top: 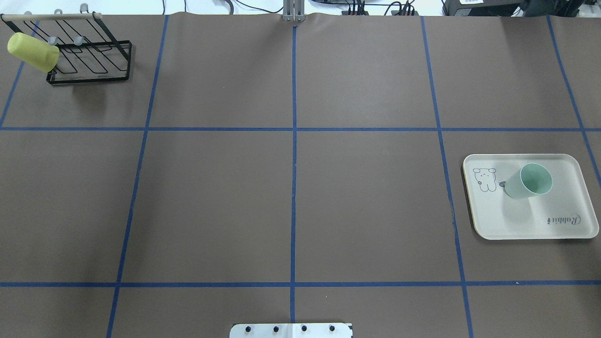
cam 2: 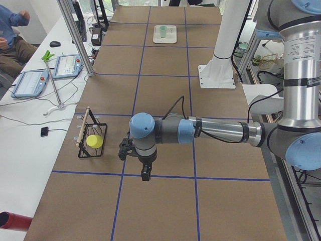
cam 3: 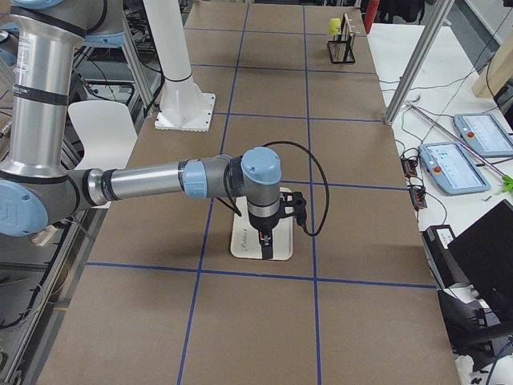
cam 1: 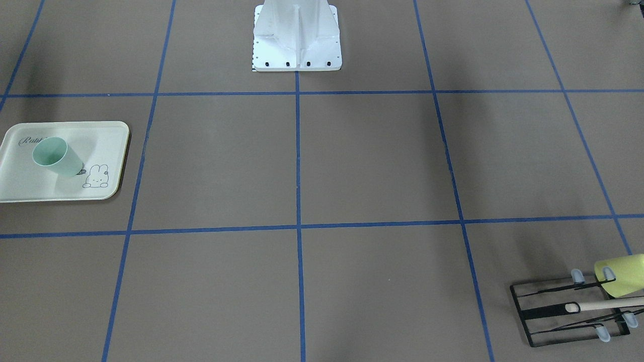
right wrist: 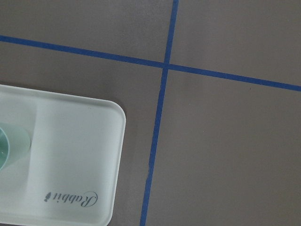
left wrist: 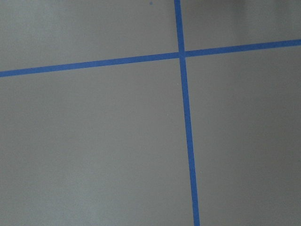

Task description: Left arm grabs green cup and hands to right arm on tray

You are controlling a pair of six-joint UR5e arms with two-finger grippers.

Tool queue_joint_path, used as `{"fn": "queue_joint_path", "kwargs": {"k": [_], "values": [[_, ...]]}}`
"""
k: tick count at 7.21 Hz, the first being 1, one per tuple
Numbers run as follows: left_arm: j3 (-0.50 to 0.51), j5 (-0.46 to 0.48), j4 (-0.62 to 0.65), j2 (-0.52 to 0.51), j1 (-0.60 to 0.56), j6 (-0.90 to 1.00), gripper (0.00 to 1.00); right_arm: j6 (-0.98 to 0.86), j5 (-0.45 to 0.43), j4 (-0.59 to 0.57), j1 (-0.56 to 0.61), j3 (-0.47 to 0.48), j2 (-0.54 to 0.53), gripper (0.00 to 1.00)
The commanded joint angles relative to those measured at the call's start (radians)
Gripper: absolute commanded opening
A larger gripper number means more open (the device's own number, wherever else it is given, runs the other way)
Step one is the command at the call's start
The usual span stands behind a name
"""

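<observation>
The pale mint-green cup (cam 1: 56, 157) stands mouth up on the cream "Rabbit" tray (cam 1: 108, 136), between the script and the bunny drawing. Both show in the overhead view, cup (top: 528, 181) on tray (top: 530, 225), at the table's right side. The right wrist view shows the tray's corner (right wrist: 70, 155) and the cup's edge (right wrist: 9, 148). My right gripper (cam 3: 267, 245) hangs over the tray (cam 3: 240, 241) in the exterior right view and hides the cup. My left gripper (cam 2: 144, 173) hangs over bare table, far from the cup (cam 2: 163, 32). I cannot tell whether either is open or shut.
A black wire rack (top: 89, 56) holding a yellow-green cup (top: 33, 51) stands at the far left corner; it also shows in the front view (cam 1: 563, 311). The robot's white base (cam 1: 297, 35) sits at the table's near middle edge. Blue tape lines grid the brown table.
</observation>
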Motion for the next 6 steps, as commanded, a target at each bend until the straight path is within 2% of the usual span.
{"fn": "queue_joint_path", "kwargs": {"k": [1, 6], "values": [[0.001, 0.006, -0.002, 0.003, 0.000, 0.003, 1.00, -0.010, 0.001, 0.000, -0.001, -0.001, 0.004, 1.00], [-0.012, -0.003, -0.020, 0.006, 0.004, 0.010, 1.00, 0.003, 0.002, -0.001, -0.001, -0.010, 0.001, 1.00]]}}
